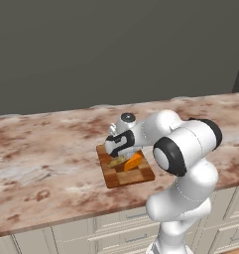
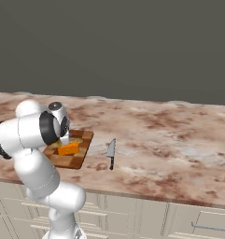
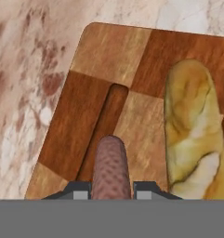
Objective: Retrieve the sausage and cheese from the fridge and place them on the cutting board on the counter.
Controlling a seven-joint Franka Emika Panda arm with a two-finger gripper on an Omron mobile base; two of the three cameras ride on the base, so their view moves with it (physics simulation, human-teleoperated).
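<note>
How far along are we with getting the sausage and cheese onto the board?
Done: the cheese already lies on the cutting board, beside a tan speckled lump. In hand: the gripper is shut on the sausage, held just above the board. Left: set the sausage down, release it and withdraw.

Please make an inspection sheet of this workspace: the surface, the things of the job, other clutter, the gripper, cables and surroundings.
Surface: mottled counter, over cream cabinets.
Job's things: cutting board on the counter; cheese lies on it; sausage held just above the board.
Clutter: tan-olive lump on the board; knife on the counter, right of the board.
Grippers: gripper shut on the sausage.
Cables: nothing seen.
Surroundings: dark grey wall.
</note>
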